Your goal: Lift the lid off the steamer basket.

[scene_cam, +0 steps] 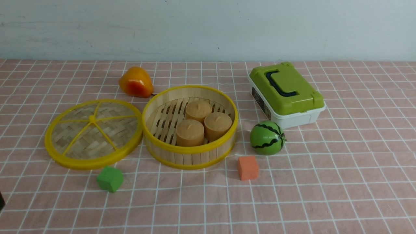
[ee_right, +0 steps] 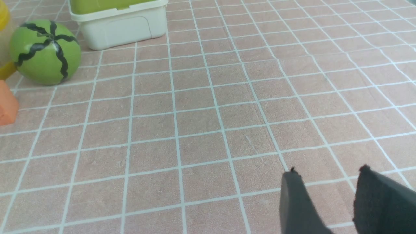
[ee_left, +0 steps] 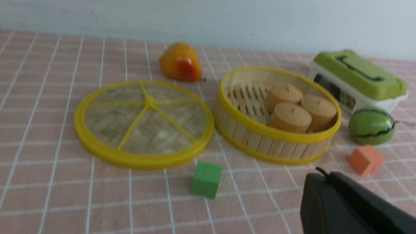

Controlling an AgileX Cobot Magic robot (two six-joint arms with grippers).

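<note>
The lid [scene_cam: 93, 134] [ee_left: 144, 123], a flat woven bamboo disc with a yellow rim and spokes, lies on the cloth, its rim touching the left side of the steamer basket [scene_cam: 190, 152] [ee_left: 276, 144]. The basket stands uncovered and holds three tan cylinders [scene_cam: 203, 123]. My left gripper [ee_left: 320, 177] is shut with nothing in it and hovers over the cloth on the near side of the basket. Only a dark sliver of it shows at the front view's left edge. My right gripper [ee_right: 328, 171] is open and empty above bare cloth, out of the front view.
A green-and-white box [scene_cam: 286, 94] sits back right of the basket. A toy watermelon [scene_cam: 267, 137] and an orange cube [scene_cam: 248, 168] lie to the basket's right. A green cube [scene_cam: 110, 179] lies in front of the lid, an orange pear [scene_cam: 136, 83] behind it.
</note>
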